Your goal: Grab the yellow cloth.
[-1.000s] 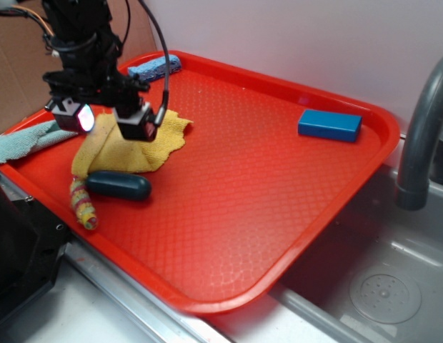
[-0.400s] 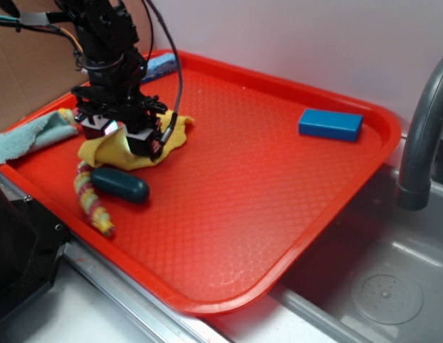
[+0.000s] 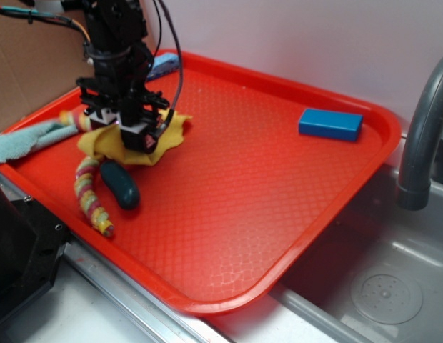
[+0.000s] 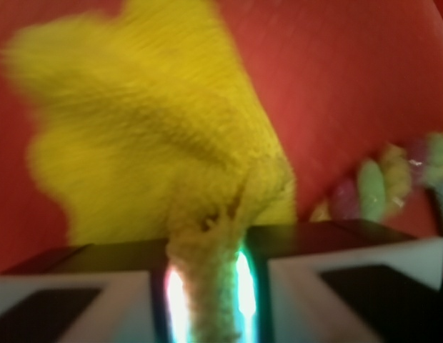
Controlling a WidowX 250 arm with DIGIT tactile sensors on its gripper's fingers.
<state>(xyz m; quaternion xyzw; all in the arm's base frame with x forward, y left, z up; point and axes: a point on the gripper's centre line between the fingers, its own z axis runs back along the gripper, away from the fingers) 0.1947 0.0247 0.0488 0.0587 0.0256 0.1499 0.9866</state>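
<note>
Jaws closed on yellow cloth [image 3: 143, 143]; cloth bunched, still on the tray.

Mustard-yellow cloth [image 3: 144, 143], red diamond-textured tray [image 3: 264, 179], blue block [image 3: 330, 123], yellow-pink-green striped rope [image 3: 89, 200]

The red tray [image 3: 279, 207] carries the yellow cloth [image 3: 161, 139], striped rope [image 3: 89, 200], dark capsule [image 3: 121, 186] and blue block [image 3: 330, 124].

red tray [image 3: 279, 214], blue block [image 3: 330, 124], striped rope [image 3: 89, 196], faucet [image 3: 421, 136]
</note>
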